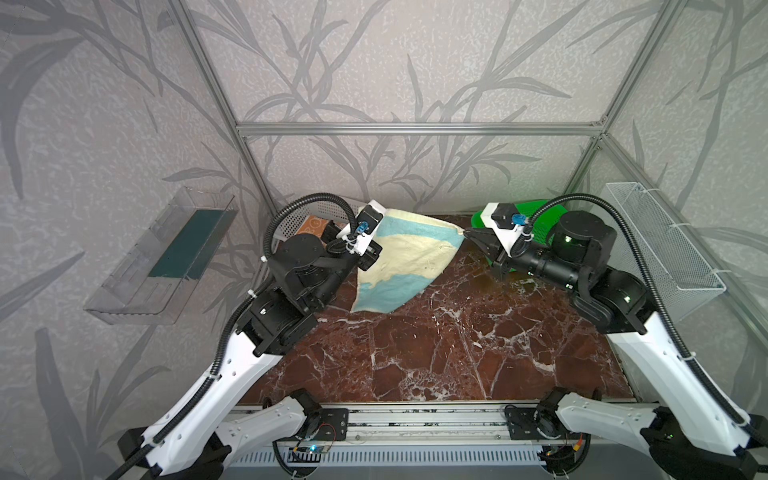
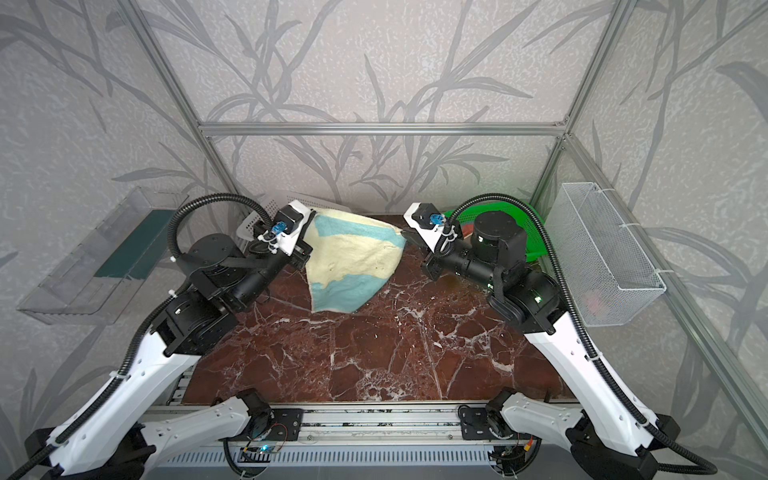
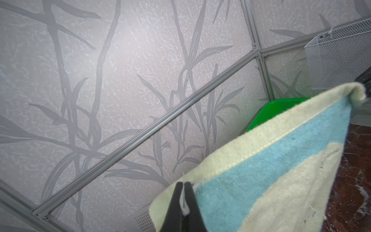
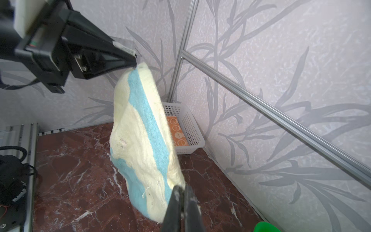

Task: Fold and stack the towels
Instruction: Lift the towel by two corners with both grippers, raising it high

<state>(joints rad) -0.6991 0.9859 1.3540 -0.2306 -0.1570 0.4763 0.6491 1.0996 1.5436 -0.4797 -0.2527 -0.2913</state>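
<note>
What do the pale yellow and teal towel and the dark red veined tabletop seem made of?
Pale yellow and teal towel: terry cloth, likely cotton; fuzzy matte pile, hangs limp. Dark red veined tabletop: looks like polished marble, white veins, slight sheen; possibly printed laminate.

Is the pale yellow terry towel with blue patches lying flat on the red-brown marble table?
No, the left gripper and right gripper each pinch one corner of the towel, which hangs between them.

both top views look down over the table (image 1: 415,353); wrist views, close up, share the towel (image 3: 261,190).
</note>
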